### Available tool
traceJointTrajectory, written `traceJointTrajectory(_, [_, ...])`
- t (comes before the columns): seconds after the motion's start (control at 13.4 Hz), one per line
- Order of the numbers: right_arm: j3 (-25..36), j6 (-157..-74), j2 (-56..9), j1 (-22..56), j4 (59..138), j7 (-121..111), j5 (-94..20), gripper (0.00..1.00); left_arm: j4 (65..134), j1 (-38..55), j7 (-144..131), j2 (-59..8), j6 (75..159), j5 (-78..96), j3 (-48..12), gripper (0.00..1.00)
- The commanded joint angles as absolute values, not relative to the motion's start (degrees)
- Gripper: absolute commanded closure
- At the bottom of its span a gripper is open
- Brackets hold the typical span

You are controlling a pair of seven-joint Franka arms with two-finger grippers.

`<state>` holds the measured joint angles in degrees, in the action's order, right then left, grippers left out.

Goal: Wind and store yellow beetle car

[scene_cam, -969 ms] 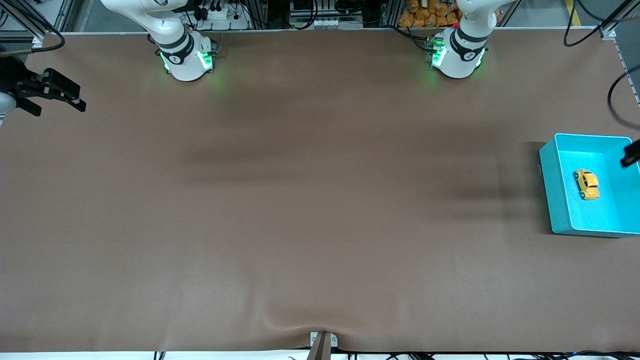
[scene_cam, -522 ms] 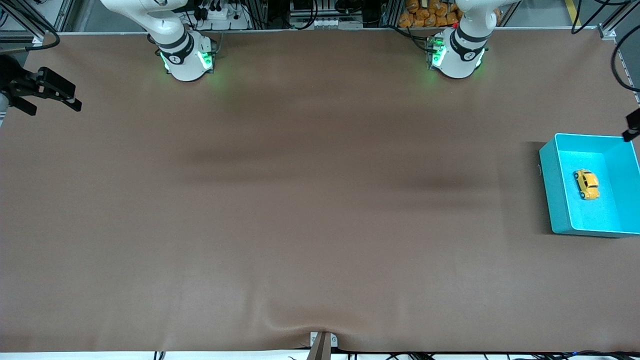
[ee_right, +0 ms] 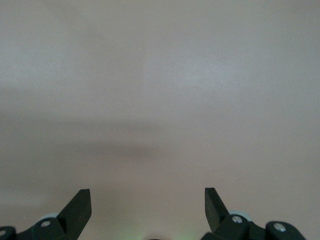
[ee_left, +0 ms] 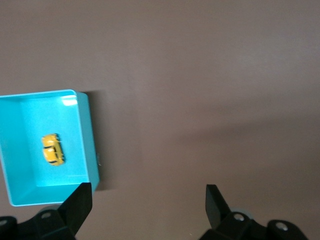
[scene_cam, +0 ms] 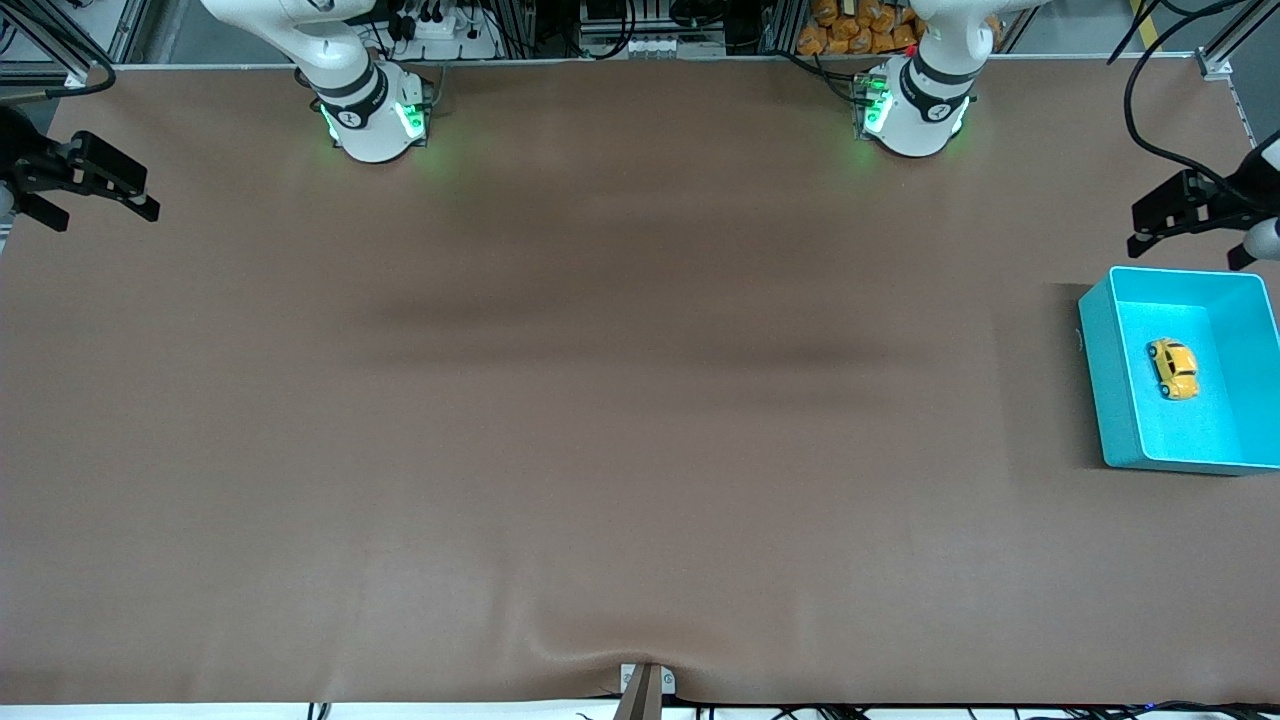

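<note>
Yellow beetle car in teal bin

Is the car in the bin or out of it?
In. The car sits on its wheels on the floor of the bin, with no pincer touching it.

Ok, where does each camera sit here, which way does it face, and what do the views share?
Front view: high across the table, facing both arm bases; shows the open left hand and open right hand.
Left wrist view: on the left wrist, looking down past its fingers.
Right wrist view: looks down at bare brown table.
Shared: tiny yellow beetle car in the teal plastic bin.
</note>
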<state>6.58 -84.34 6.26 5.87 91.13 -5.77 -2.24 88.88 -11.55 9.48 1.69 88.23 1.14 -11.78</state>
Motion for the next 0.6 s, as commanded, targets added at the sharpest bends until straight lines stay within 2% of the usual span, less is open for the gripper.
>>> traceJointTrajectory(0.0, [6.9,-83.8,6.9,6.3,91.1,-6.4,-2.3,0.0,88.5,-11.9,9.7,2.9,83.9,3.4,-11.6,0.0])
traceJointTrajectory(0.52, [6.9,-83.0,6.8,6.1,91.1,-7.2,-2.5,0.0,88.5,-12.0,9.6,3.8,81.8,2.6,-11.3,0.0])
